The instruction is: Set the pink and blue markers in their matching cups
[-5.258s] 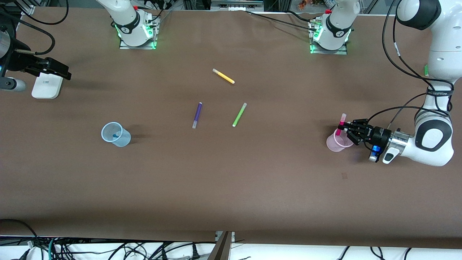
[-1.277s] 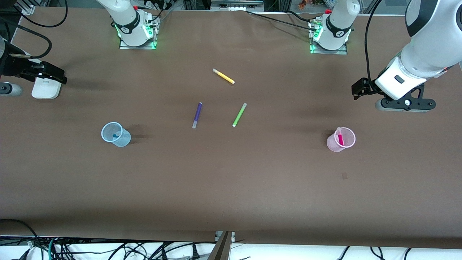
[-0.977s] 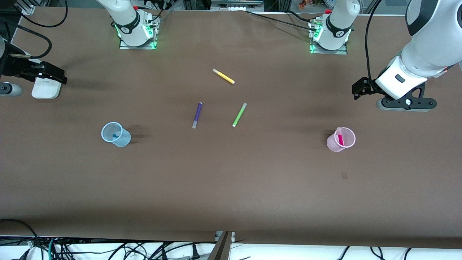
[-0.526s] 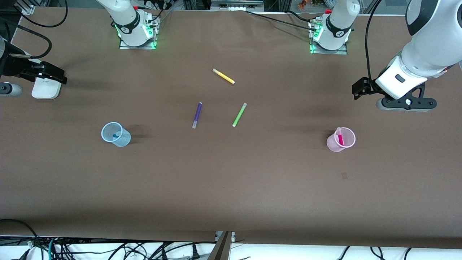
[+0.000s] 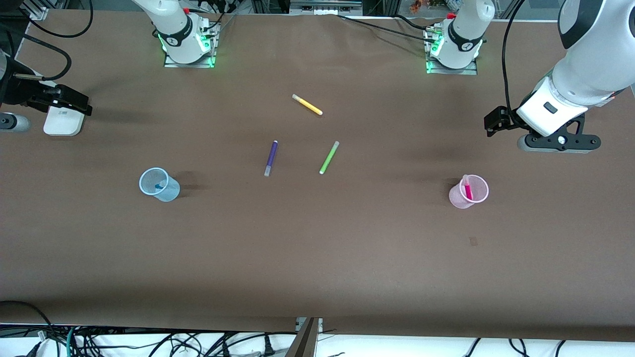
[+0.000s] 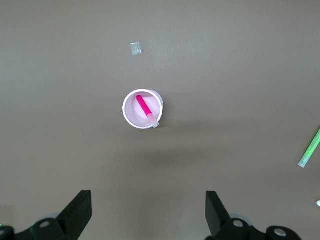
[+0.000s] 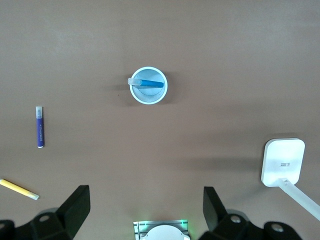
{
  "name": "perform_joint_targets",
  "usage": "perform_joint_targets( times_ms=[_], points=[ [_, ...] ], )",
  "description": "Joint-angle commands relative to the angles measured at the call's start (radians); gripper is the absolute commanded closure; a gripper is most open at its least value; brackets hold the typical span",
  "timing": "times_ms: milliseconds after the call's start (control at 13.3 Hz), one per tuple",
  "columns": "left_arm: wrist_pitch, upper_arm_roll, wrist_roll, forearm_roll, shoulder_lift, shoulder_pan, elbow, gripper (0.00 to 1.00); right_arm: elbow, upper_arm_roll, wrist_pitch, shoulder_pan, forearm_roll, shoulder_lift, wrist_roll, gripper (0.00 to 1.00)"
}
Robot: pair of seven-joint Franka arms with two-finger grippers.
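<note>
Pink marker (image 5: 467,189) standing tilted inside the pink cup (image 5: 461,199) toward the left arm's end of the desk (image 5: 317,258), blue marker (image 5: 159,186) leaning inside the blue cup (image 5: 166,191) toward the right arm's end; both apparently placed, three markers left to fetch. Left gripper (image 6: 145,212) raised over the desk beside the pink cup, jaws spread and empty; right gripper (image 7: 142,210) likewise wide and empty, up near the desk's edge, well apart from the blue cup. Purple marker (image 5: 270,158), green marker (image 5: 329,157) and yellow marker (image 5: 307,104) lying flat mid-desk between the cups.
</note>
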Motion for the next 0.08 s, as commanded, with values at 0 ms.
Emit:
perform_joint_targets(
  times_ms=[0],
  points=[
    [0.008, 0.009, 0.018, 0.023, -0.021, -0.008, -0.017, 0.00, 0.021, 0.004, -0.002, -0.004, -0.009, 0.007, -0.011, 0.00]
  ],
)
